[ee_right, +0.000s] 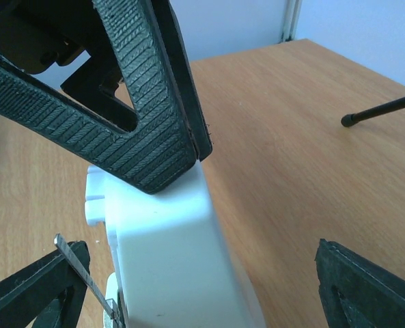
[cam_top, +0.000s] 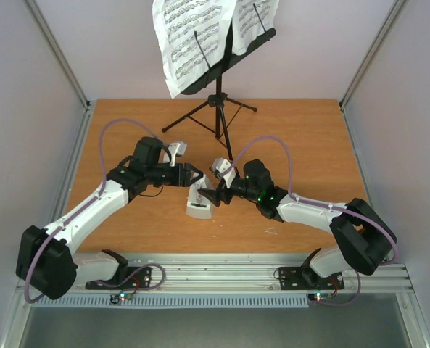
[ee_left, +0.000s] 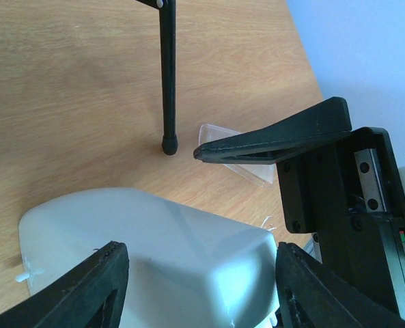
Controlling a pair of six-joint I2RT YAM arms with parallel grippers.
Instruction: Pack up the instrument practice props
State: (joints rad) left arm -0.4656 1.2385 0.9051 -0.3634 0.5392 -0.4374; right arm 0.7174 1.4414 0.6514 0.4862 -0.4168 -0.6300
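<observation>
The pale grey metronome stands mid-table between both grippers. In the left wrist view it fills the gap of my left gripper, whose fingers are still open at its two sides. My left gripper is over its top. My right gripper is open wide around the metronome, with the thin metal pendulum by one finger. The small clear cover lies on the table behind the right finger. The black music stand stands at the back, with white sheet-music pages on it.
A tripod leg tip rests on the wooden table just beyond the metronome; another leg shows in the right wrist view. Grey walls close the left, right and back sides. A metal rail runs along the near edge.
</observation>
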